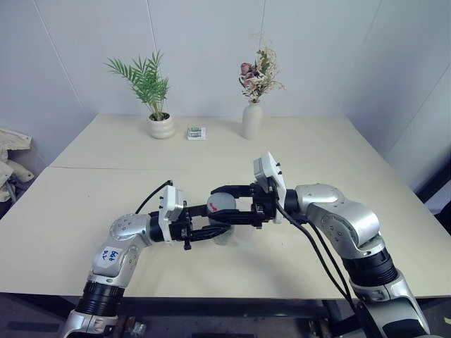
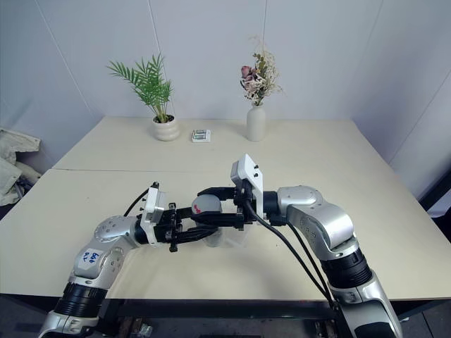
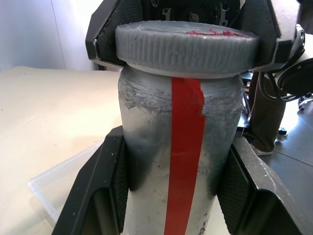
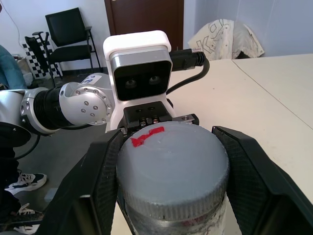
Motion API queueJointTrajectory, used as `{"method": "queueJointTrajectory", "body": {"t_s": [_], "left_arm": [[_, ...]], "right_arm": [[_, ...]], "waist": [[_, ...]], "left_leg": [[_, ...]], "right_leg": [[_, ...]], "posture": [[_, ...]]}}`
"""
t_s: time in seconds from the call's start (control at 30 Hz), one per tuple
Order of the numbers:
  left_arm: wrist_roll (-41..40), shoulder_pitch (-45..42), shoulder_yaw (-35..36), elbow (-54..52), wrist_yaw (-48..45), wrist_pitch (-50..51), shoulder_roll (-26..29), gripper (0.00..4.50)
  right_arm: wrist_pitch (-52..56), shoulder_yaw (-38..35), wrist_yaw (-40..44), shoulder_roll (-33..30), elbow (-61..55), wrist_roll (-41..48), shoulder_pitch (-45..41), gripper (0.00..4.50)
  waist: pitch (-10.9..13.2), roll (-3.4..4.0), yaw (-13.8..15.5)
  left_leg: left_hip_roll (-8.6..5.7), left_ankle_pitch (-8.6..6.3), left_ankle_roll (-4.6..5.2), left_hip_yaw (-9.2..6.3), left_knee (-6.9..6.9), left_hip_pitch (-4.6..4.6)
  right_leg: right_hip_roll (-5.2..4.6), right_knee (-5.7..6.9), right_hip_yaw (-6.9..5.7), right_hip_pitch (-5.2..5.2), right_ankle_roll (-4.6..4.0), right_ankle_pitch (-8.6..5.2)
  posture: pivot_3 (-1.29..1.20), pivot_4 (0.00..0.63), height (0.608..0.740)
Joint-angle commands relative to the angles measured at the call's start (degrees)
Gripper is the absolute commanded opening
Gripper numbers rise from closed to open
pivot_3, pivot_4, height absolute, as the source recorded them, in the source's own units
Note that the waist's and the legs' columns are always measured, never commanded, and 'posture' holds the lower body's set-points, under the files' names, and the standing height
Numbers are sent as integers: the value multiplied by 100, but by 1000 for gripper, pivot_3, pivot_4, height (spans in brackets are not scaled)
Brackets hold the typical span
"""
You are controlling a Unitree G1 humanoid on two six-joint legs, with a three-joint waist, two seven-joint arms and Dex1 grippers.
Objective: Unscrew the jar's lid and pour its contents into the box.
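The silver-grey jar [image 3: 146,147], with a red strip down its side, is held above the table. My left gripper [image 3: 178,205] is shut on the jar's body, one black finger [image 3: 100,191] on each side. The round grey lid [image 4: 171,166], with a red scribble on top, sits on the jar. My right gripper [image 4: 172,174] is shut on the lid's ribbed rim, reaching in from the opposite side. The clear plastic box [image 1: 239,241] lies on the table just below the jar and the two grippers. The contents are hidden inside the jar.
At the table's far edge stand a potted palm [image 1: 156,105], a small printed packet [image 1: 196,133] and a white vase of dried flowers [image 1: 252,120]. A seam [image 1: 106,169] crosses the beige table. Pale cloth [image 1: 10,158] lies off the left edge.
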Motion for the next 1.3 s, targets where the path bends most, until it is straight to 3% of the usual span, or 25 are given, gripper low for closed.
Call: {"method": "queueJointTrajectory", "body": {"t_s": [0.03, 0.23, 0.37, 0.57, 0.77, 0.87, 0.97, 1.3], "left_arm": [[-99, 19, 12, -291, -15, -39, 22, 2062], [-119, 42, -1, -306, -8, -41, 64, 2062], [-126, 54, -12, -337, 11, -38, 71, 2062], [-189, 175, 159, -478, 80, -14, 197, 2062], [-288, 217, 438, -462, 190, 41, 367, 2062], [-294, 168, 521, -395, 241, 64, 387, 2062], [-328, 58, 547, -331, 348, 111, 313, 2062], [-281, -235, 489, -100, 349, 107, 194, 2062]], "right_arm": [[336, -649, -358, 378, -30, 792, -318, 2591], [962, -1476, -1041, 796, 181, 1806, -684, 2591], [1060, -1689, -1315, 714, 208, 1980, -747, 2591], [175, -1909, -1438, -519, 35, 796, 139, 2591], [-985, -2513, -1418, -1402, -13, -129, 1877, 2591], [-1423, -2844, -1679, -1299, 110, -382, 2635, 2591], [-1931, -2706, -1696, -1160, 389, -681, 2974, 2591], [-3010, -2370, -1789, -667, 2275, -1336, 2773, 2591]], "waist": [[0, 0, -2], [3, 4, -8], [3, 5, 1], [3, 4, 38], [3, 5, 13], [3, 5, 1], [3, 5, -45], [3, 5, -119]], "left_leg": [[1, 0, 0, 0, 0, 0], [2, 1, -1, -2, 0, 0], [1, 0, 0, -2, -2, 0], [-1, -2, 4, -1, -3, -3], [-3, -8, 13, 7, -6, -8], [-1, -8, 13, 14, -7, -1], [-2, -7, 13, 24, -1, 4], [-7, 14, 18, 26, 0, 18]], "right_leg": [[0, 0, 0, 0, 0, 0], [-1, 4, -1, 0, 0, 0], [-1, 0, 0, 0, 0, 0], [-1, -9, 0, 1, 0, 0], [-3, -20, 5, 0, 3, 0], [1, -15, 12, 1, 3, 0], [1, -7, 23, 1, 5, 1], [2, -5, 38, 14, 11, 14]], "posture": [[0, 150, 740], [0, 150, 740], [0, 150, 740], [0, 150, 740], [0, 150, 740], [0, 150, 740], [0, 150, 740], [0, 150, 740]]}}
